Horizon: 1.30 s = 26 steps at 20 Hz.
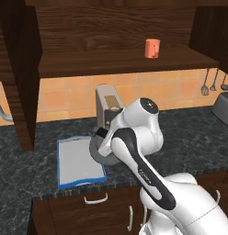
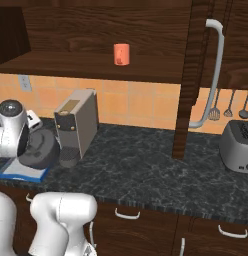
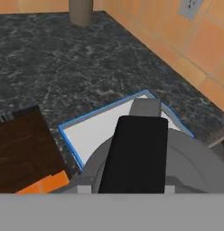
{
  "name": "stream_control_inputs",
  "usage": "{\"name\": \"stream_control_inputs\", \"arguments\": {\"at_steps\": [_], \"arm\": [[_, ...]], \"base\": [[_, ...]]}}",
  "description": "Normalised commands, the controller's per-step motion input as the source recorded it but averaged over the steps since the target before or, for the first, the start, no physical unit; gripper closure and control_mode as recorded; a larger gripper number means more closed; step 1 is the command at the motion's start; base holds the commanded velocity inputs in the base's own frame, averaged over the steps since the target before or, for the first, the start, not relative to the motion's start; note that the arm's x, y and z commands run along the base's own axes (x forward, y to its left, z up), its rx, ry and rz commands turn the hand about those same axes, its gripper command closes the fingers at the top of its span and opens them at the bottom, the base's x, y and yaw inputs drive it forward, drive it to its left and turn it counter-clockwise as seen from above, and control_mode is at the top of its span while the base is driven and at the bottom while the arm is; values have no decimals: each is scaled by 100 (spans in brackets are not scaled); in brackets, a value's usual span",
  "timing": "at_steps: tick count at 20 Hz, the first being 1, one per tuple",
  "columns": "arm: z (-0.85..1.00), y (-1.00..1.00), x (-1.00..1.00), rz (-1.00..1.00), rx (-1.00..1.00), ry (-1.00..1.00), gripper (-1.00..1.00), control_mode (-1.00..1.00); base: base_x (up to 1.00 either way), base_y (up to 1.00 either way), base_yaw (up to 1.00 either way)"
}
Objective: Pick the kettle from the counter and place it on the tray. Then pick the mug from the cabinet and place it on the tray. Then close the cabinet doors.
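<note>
Right up close, that black arched handle is sitting squarely between the robot's fingers, so I'd say the gripper is clamped about half closed on it. The fingertips themselves are hidden at the bottom of the hand view, so take that as a read and not a sure thing.

The squat, round dark grey kettle hangs off the white arm and overlaps the right edge of the flat light grey tray with the blue rim. I can't tell whether it's touching the tray or just above it. The tray lies on the dark speckled stone counter, left of the tall beige-grey coffee machine.

So we're on step one, the kettle onto the tray, and it looks nearly done. Next move, as I see it: shift the kettle a bit further left so it's fully over the grey surface, set it down level, then let go and lift straight up so the handle doesn't snag.

After that it's the small orange-red mug, sitting on the shelf of the dark brown wood cabinet up above, to the right. The cabinet doors are swung open, so that part's waiting too.
</note>
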Motion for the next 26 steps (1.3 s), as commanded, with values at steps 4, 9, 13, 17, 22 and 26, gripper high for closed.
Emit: {"name": "stream_control_inputs", "arguments": {"at_steps": [4,9,13,17,22,26], "arm": [[-59,71,23,-9,22,1,100,-100],[-40,44,39,-14,26,0,100,-100],[-42,38,54,-15,20,0,100,-100],[-12,30,45,-22,12,12,100,-100],[-12,14,54,-18,2,12,100,-100],[-19,10,60,-8,11,5,100,-100]], "base": [[0,0,0],[0,0,0],[0,0,0],[0,0,0],[0,0,0],[0,0,0]]}}
